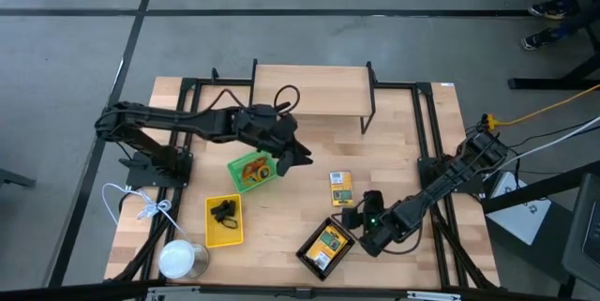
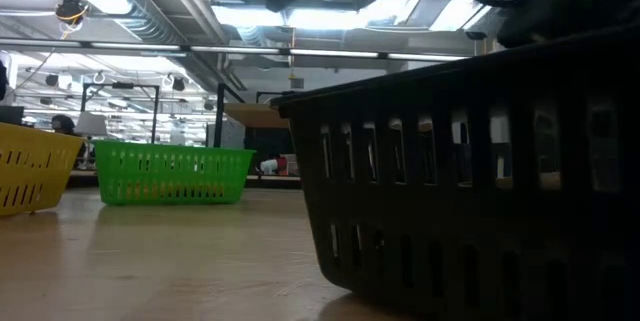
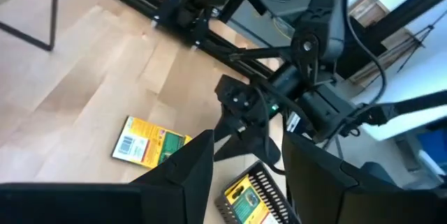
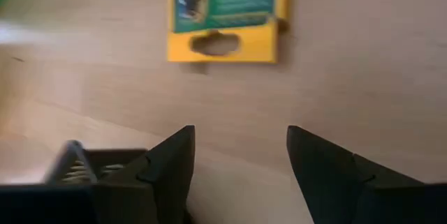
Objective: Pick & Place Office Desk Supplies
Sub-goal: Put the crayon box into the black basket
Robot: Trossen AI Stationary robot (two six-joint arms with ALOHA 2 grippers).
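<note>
Sorting desk supplies into three trays on the counter (image 1: 394, 132).

The left hand (image 1: 302, 158) hangs just beside the green tray (image 1: 251, 171), which holds an orange loop (image 1: 258, 167); its fingers (image 3: 183, 175) stand spread with nothing between them, pointing away from that tray. The right hand (image 1: 361, 215) sits low between the black mesh tray (image 1: 325, 248) and a loose printed box (image 1: 341, 188), its fingers (image 4: 167, 162) also spread and empty. In the right wrist view they point at the loose box (image 4: 225, 16), probably the next pick. A second printed box (image 1: 327, 246) lies in the black tray, and black clips (image 1: 223, 212) lie in the yellow tray (image 1: 223, 233): one kind per tray, apparently.
</note>
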